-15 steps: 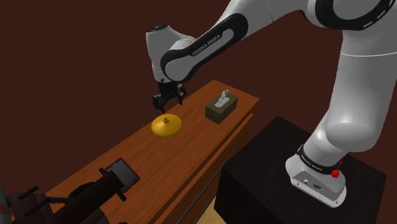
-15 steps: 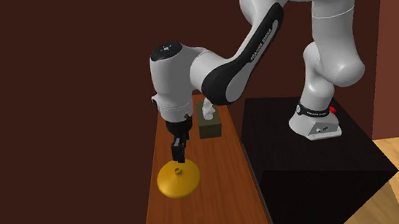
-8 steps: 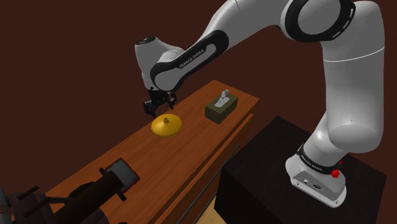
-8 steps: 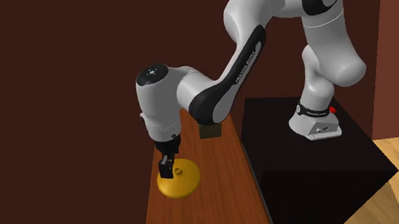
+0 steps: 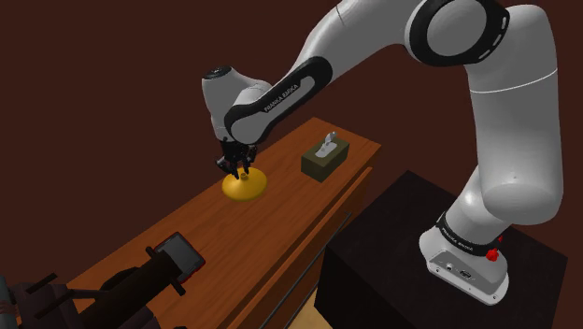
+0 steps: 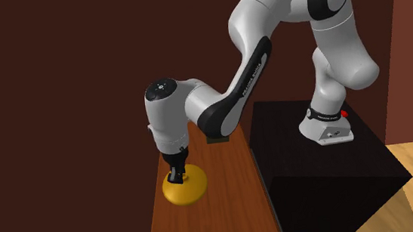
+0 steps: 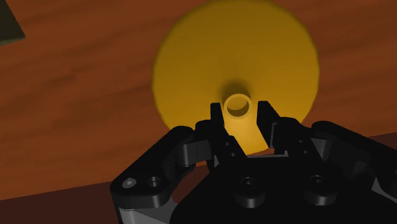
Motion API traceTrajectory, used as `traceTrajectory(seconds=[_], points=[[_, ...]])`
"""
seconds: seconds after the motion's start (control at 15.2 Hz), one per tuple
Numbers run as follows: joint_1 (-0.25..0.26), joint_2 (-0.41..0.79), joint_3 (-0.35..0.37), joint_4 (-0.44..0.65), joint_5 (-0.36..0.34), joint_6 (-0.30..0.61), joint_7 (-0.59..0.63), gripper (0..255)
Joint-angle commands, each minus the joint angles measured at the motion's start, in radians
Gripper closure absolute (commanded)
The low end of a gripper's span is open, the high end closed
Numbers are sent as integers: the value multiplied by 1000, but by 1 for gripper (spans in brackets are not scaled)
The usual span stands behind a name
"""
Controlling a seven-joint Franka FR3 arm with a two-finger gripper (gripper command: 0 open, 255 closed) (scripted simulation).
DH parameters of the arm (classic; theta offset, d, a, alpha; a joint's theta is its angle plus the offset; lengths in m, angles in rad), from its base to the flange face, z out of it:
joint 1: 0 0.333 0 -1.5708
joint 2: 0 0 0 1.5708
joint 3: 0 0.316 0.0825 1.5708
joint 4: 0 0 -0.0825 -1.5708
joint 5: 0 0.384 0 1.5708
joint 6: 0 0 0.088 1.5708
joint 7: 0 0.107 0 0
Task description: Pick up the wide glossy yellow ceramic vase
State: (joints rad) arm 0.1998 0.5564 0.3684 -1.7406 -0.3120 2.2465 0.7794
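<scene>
— Yellow vase [image 5: 245, 185] sat flat on the wooden table [image 5: 280, 229], about midway along it and nearer the long edge by the wall than the edge facing the stand. Look at that shape: a broad, low disc of a body and one thin neck [image 7: 238, 105] sticking straight up from the middle!

— And the gripper [image 5: 238, 168] hung right over it. In the wrist view its fingers [image 7: 217, 132] stood apart, one on either side of that neck, close in but not seen pressing on it.

— Right place to take it, I'd say. The body looked far too wide for those jaws, and its slope would give them nothing to bite. The neck was the only handle.

— How would it handle, though?

— Stiff, no give at all. The surface was shiny, so likely slippery. The pads would need to close square on the neck, low down, or it could twist out. All that width hanging under a small grip could make it swing. If it's ceramic, as the task says, a drop onto the table could chip it.

— Heavy?

— Moderate, at a guess. Nothing there proved it.

— Any writing?

— None on the vase that I could see. The arm's forearm carried lettering [image 5: 278, 92] that read as FRANKA EMIKA. The dark tissue box [image 5: 325, 159], farther along the table toward its short edge at the shoulder view's upper right, showed no label I could make out.
</scene>
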Motion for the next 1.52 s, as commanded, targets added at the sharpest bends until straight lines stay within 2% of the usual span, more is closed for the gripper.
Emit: traceTrajectory(seconds=[0.0,0.46,1.45], points=[[0,1,0,0,-1,1,0,255],[0,0,0,1,0,-1,0,255],[-18,-104,32,55,55,-151,-39,255]])
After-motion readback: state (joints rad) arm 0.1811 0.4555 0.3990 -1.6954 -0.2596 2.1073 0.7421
